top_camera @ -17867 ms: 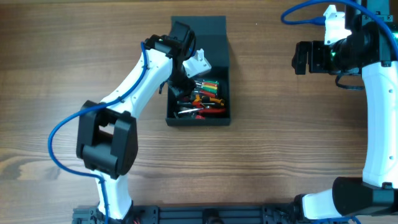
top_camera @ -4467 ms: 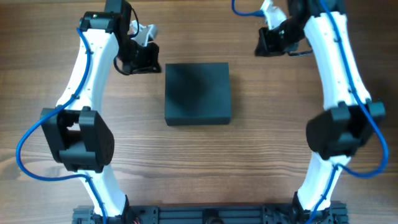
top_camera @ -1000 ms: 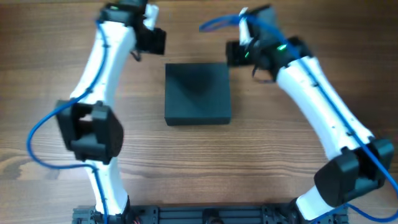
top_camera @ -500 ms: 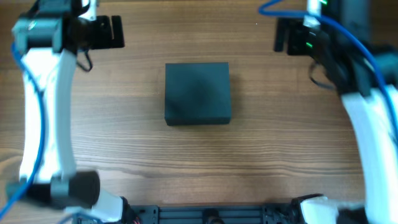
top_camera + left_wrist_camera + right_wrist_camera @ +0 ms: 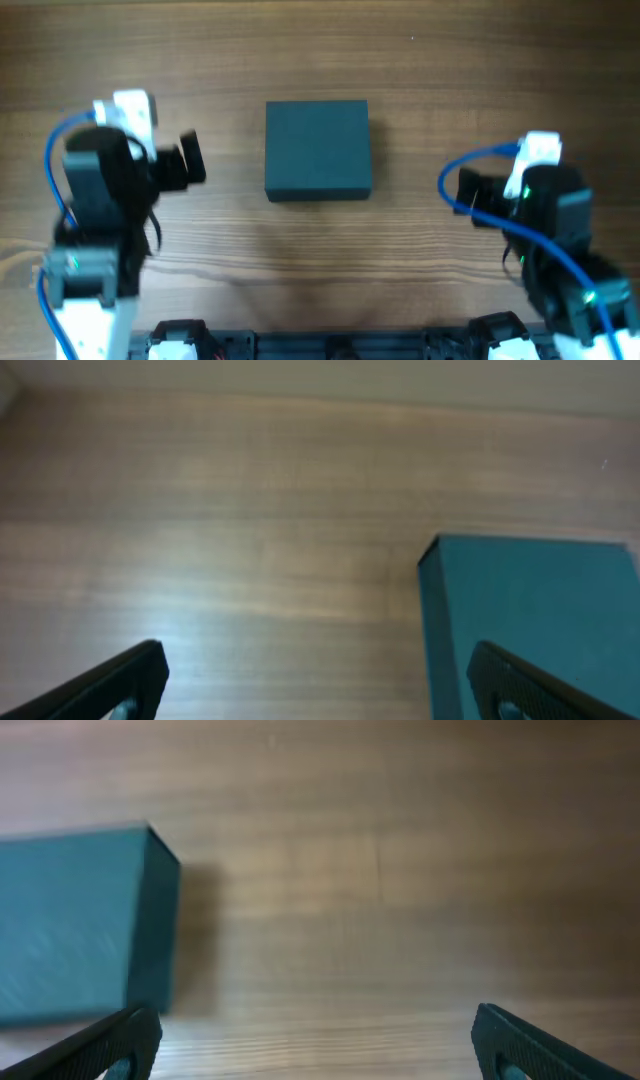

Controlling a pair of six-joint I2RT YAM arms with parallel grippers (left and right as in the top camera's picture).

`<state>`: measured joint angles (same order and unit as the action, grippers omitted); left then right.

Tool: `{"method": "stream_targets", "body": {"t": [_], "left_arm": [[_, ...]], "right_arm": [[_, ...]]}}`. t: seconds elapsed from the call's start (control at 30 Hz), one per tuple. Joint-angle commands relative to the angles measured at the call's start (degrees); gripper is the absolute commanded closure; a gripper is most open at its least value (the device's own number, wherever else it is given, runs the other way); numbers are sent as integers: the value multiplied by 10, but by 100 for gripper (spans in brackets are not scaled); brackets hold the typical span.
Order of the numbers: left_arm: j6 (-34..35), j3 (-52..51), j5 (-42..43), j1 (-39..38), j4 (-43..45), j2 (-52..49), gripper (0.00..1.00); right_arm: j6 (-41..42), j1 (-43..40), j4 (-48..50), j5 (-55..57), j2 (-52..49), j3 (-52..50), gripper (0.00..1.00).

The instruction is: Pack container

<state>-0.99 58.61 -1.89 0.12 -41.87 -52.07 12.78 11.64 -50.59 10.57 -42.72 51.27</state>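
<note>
Squarely in the middle of the wooden table (image 5: 320, 255) sits the container (image 5: 318, 145), closed, with its sides parallel to the table's edges. From above it looks nearly square, so its long axis cannot be told. The left gripper (image 5: 190, 160) hangs off its left side and the right gripper (image 5: 467, 192) well off its right. Both have their fingers spread wide with nothing between them. Half a second ago both grippers were up near the far edge; they have since drawn back toward the near side. The container has not shifted, though much earlier it lay open with tools showing.
</note>
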Motion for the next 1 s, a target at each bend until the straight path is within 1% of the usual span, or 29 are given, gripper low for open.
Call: {"method": "stream_targets", "body": {"t": [0.0, 0.13, 0.47, 0.57, 0.7, 0.83, 0.97], "left_arm": [[1, -82, -6, 0, 39, 96, 0], [1, -91, -6, 0, 34, 123, 0], [1, -91, -6, 0, 30, 122, 0], [1, -91, -6, 0, 30, 122, 0], [1, -91, -6, 0, 30, 122, 0], [1, -91, -6, 0, 30, 122, 0], [2, -91, -6, 0, 30, 122, 0]], "right_arm": [[6, 2, 30, 9, 74, -56, 0], [-22, 2, 50, -3, 99, -60, 0], [-21, 2, 68, -23, 98, -60, 0], [-21, 2, 68, -59, 98, -60, 0], [-21, 2, 69, -149, 98, -60, 0], [-23, 2, 71, -92, 98, -60, 0], [-66, 2, 77, -74, 98, -60, 0]]}}
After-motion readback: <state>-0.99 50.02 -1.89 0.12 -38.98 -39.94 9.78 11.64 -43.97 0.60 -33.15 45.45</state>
